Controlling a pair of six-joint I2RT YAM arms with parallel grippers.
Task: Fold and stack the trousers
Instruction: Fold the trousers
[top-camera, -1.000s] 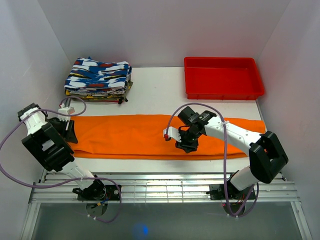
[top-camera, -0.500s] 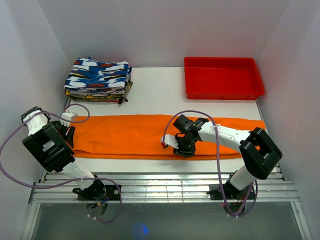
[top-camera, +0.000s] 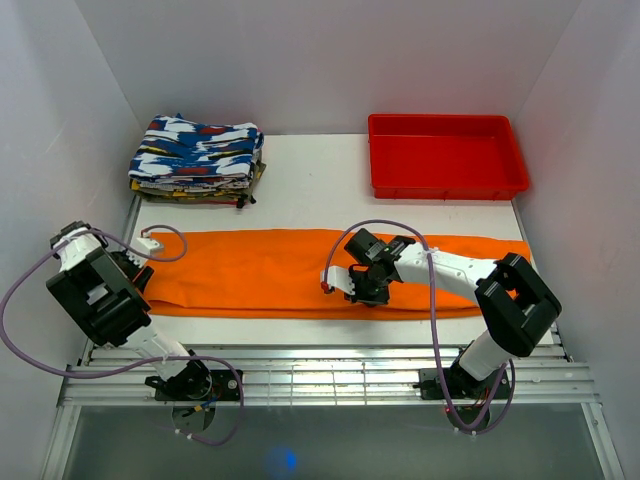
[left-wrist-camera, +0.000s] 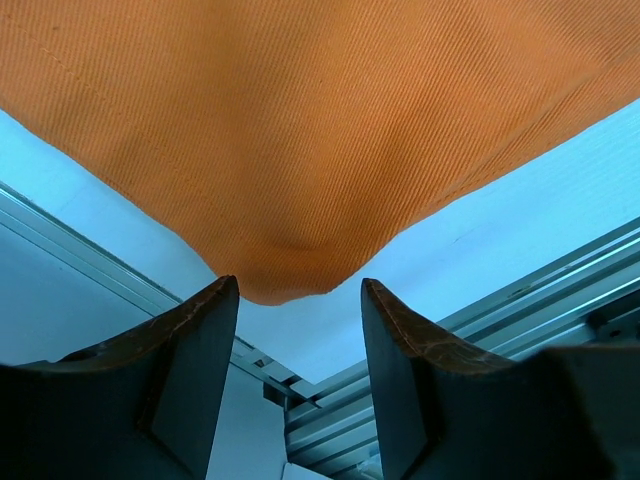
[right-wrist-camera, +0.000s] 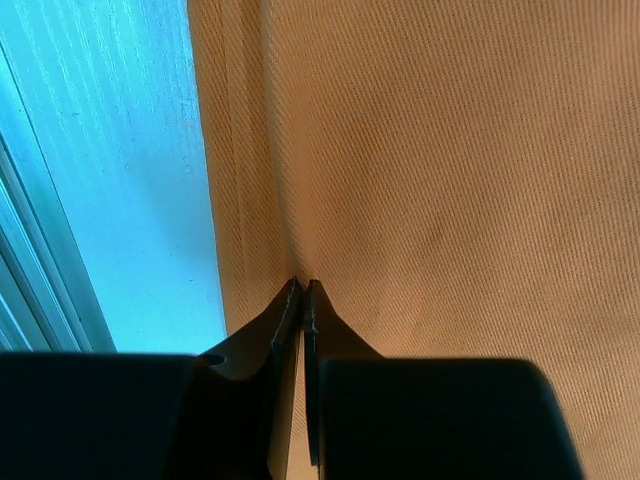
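The orange trousers (top-camera: 260, 270) lie flat as a long strip across the table, left to right. My left gripper (top-camera: 138, 276) is open at their left end. In the left wrist view the near-left corner of the trousers (left-wrist-camera: 300, 130) sits just ahead of the gap between the open fingers (left-wrist-camera: 298, 285), not gripped. My right gripper (top-camera: 366, 292) is shut, its tips pressed down on the trousers (right-wrist-camera: 450, 150) near the front edge at mid-length. In the right wrist view the closed tips (right-wrist-camera: 302, 285) touch the cloth beside the hem, and a faint crease runs from them.
A stack of blue, white and red patterned folded clothes (top-camera: 197, 160) sits at the back left. A red plastic tray (top-camera: 447, 186) stands at the back right. Metal rails (top-camera: 330, 375) run along the near table edge. White walls close in on both sides.
My right gripper has moved toward the near edge and down onto the trousers. My left gripper has shifted nearer, to the trousers' near-left corner.
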